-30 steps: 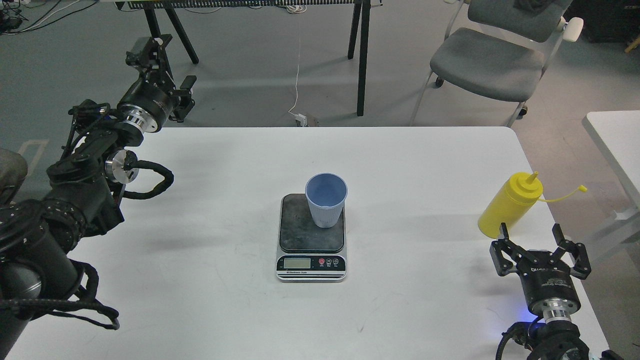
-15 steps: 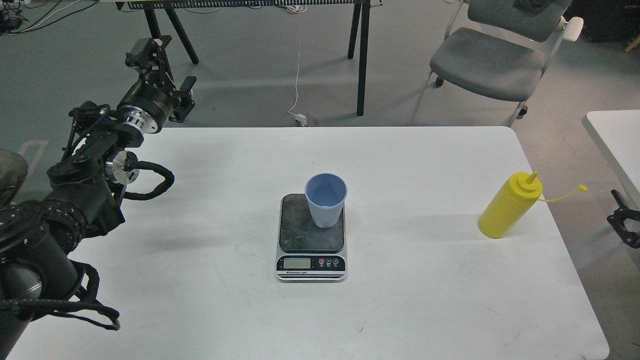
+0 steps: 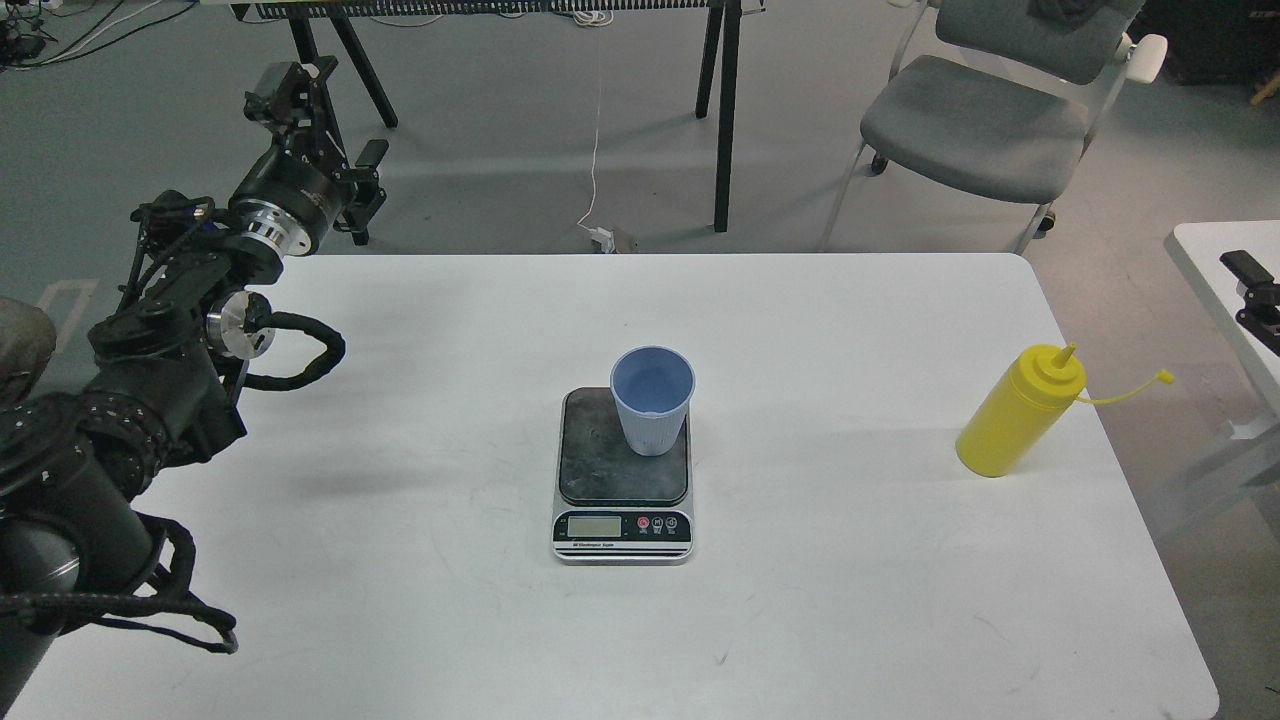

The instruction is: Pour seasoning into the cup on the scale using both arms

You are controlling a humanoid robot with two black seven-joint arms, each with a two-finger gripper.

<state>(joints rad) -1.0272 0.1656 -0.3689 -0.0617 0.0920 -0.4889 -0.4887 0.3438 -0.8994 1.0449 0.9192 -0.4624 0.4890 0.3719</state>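
The light-blue ribbed cup (image 3: 652,400) stands upright on the back right of the dark platform of the scale (image 3: 622,474), at the middle of the white table (image 3: 400,500). The yellow seasoning bottle (image 3: 1020,412) stands upright near the table's right edge, its cap strap hanging out to the right. My left gripper (image 3: 333,128) is open and empty, held past the table's far left corner, far from the cup. Only a small black part of my right gripper (image 3: 1254,288) shows at the right edge, above and right of the bottle, apart from it.
A grey chair (image 3: 985,115) stands behind the table at the back right. Black trestle legs (image 3: 722,110) stand on the floor behind. A second white table (image 3: 1225,280) is at the right edge. My left arm's cables (image 3: 300,365) hang over the table's left side.
My right gripper has left its place in front of the bottle, moving out to the right and then up along the frame edge. My left gripper has risen slightly. Cup, scale and bottle are unmoved.
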